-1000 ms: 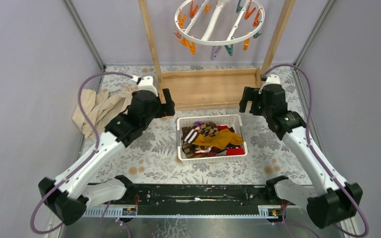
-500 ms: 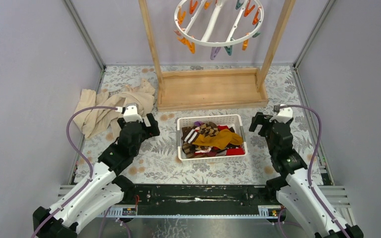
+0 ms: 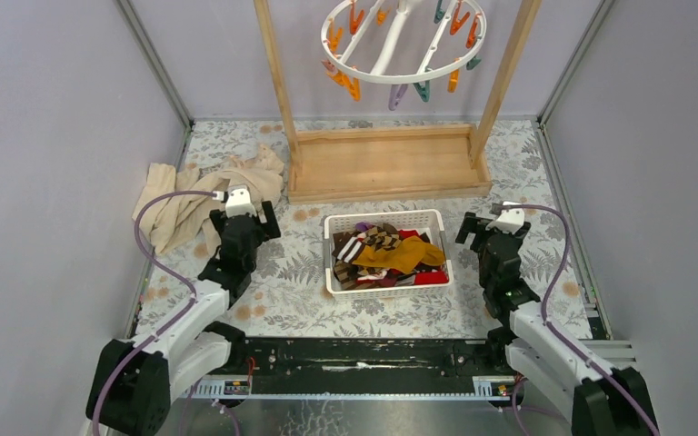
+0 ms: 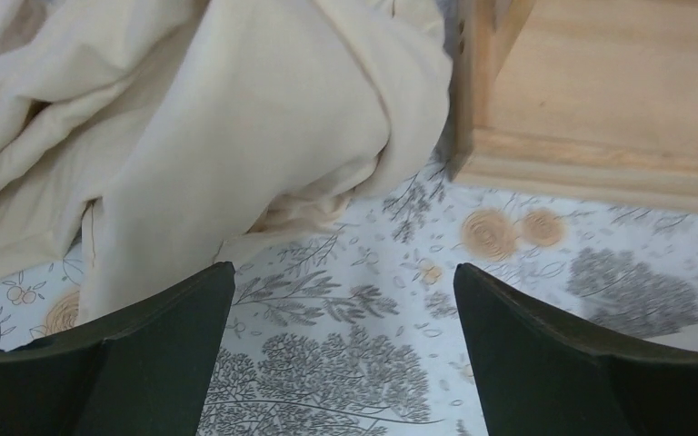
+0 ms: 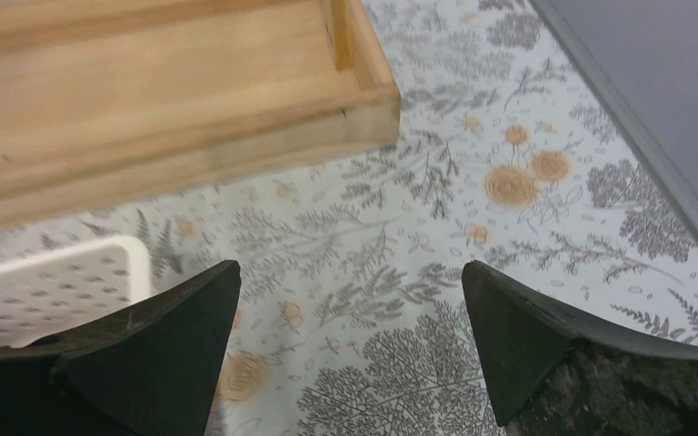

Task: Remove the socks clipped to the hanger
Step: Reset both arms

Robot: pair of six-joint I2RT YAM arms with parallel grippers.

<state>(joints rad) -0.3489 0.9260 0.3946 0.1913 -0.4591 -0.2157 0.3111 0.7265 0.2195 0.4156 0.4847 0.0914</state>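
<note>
Top view. Against a second ago, both arms have pulled back from the wooden rack [image 3: 386, 165] and now sit folded low in the frame. Your left hand [image 3: 244, 219] is left of the white basket [image 3: 383, 216] and your right hand [image 3: 483, 232] is right of it. Both are released and carry nothing.

The hanger [image 3: 403, 41] hangs at top centre, shifted only slightly. Every clip you can see on it is bare. The socks [image 3: 387, 254] lie heaped in the basket at frame centre, unchanged. Judgement: removal looks complete and the arms are retiring to rest.

Left wrist view. The dark fingers [image 4: 136, 350] stand wide apart over the floral desk [image 4: 327, 372] with nothing between them. The beige cloth [image 4: 191, 118] fills the upper left and a corner of the rack base shows upper right.

Right wrist view. The jaws are spread and empty here too. The rack base lies across the top, a basket corner shows at lower left and grey wall at upper right.

Writing: no brand, label or text is legible in any view.
</note>
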